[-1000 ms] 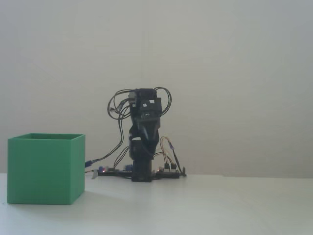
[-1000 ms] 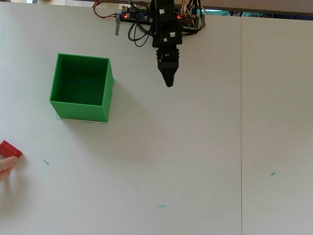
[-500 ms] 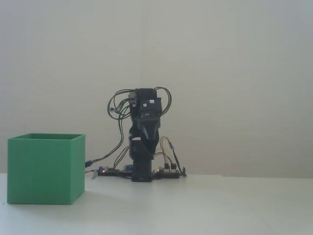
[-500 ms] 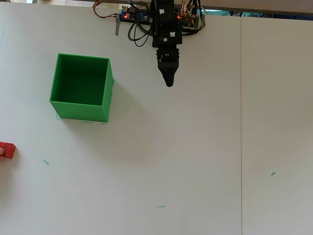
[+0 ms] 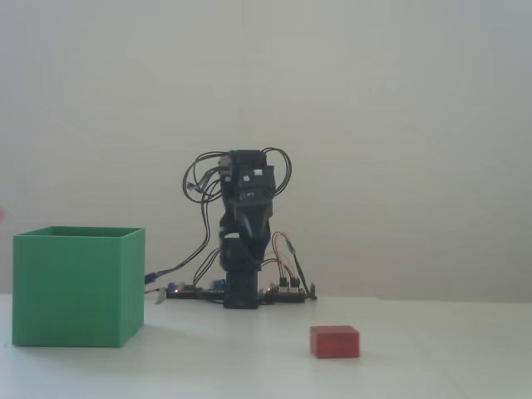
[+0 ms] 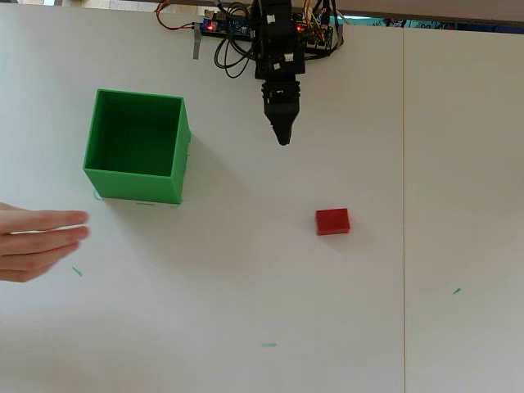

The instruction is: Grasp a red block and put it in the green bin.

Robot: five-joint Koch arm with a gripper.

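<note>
Red block [image 6: 332, 221] lies flat on the white table [image 6: 246, 311], untouched.
From the block, the open-topped green bin [image 6: 135, 185] sits at 10 o'clock, well apart; a person's hand [image 6: 37, 241] at 9; the gripper [image 6: 282, 139], jaws together and holding nothing, at 11.

Setting: we take this for a hobby or maker bench, indoors. Evidence we log: a plain white table [image 6: 246, 311] with a seam running down its right side in the overhead view; a bare pale wall [image 5: 399, 125] behind it in the fixed view; a small black arm [image 5: 245, 241] at the table's far edge; exposed circuit boards [image 6: 225, 26] with lit LEDs and loose looped wires [image 5: 199, 179] at its base; small teal marks [image 6: 268, 345] on the tabletop.
</note>
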